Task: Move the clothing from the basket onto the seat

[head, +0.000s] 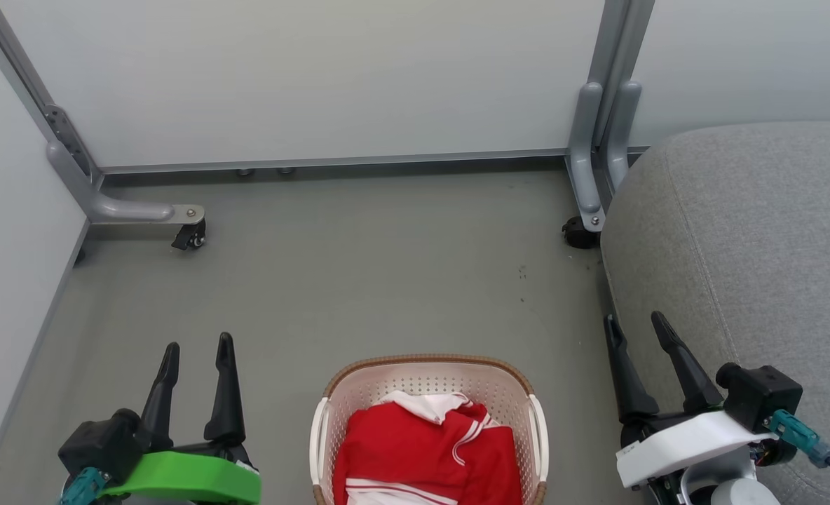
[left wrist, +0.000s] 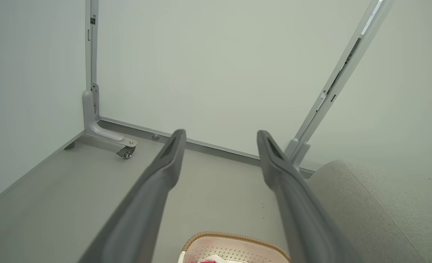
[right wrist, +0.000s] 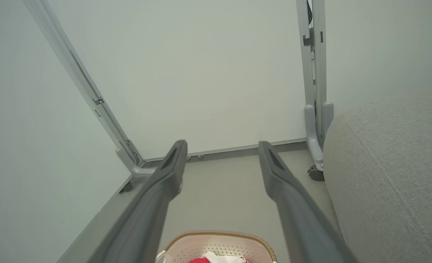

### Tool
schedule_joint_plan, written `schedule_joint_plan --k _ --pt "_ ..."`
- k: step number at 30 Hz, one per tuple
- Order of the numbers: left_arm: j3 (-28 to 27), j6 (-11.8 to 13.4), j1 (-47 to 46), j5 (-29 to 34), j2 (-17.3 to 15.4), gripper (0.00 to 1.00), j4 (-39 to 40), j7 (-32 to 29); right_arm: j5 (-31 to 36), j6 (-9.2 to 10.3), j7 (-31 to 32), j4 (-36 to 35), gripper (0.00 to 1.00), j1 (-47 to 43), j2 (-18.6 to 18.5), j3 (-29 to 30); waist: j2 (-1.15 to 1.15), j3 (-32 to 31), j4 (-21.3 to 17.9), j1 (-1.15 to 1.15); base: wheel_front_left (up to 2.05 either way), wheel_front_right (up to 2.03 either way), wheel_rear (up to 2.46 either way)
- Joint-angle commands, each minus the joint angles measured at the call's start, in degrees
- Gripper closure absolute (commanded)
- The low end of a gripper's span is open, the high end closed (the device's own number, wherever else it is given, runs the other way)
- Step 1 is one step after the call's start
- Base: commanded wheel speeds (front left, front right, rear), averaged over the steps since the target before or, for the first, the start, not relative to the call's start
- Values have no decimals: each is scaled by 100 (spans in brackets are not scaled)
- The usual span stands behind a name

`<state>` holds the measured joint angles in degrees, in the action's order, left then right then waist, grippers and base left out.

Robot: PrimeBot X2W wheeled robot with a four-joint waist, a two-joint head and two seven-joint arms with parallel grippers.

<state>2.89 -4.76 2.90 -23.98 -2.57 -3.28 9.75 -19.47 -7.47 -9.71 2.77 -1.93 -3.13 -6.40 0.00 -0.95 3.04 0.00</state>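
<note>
The clothing (head: 415, 449) lies in the basket (head: 422, 382) on the floor (head: 359, 266), with the seat (head: 758, 231) to its right.

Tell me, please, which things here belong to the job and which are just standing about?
For the job: red clothing, basket, grey seat.
Just standing about: partition panels, grey frame feet, castors.

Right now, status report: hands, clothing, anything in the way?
Open and empty: left hand, right hand, flanking the basket. Inside it the clothing, bunched, untouched. Nothing on top of it; the seat lies right of the basket.
</note>
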Motion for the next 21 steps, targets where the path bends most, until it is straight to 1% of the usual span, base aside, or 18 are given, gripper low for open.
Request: schedule_joint_plan --k 1,21 --pt "17 24 31 176 -33 0 86 60 190 -2 -67 -92 0 1 -49 -24 0 -4 4 0 0 0 0" --pt "172 70 72 1194 -40 0 226 308 1244 -3 -319 -378 0 1 13 103 0 78 77 0 0 0 0"
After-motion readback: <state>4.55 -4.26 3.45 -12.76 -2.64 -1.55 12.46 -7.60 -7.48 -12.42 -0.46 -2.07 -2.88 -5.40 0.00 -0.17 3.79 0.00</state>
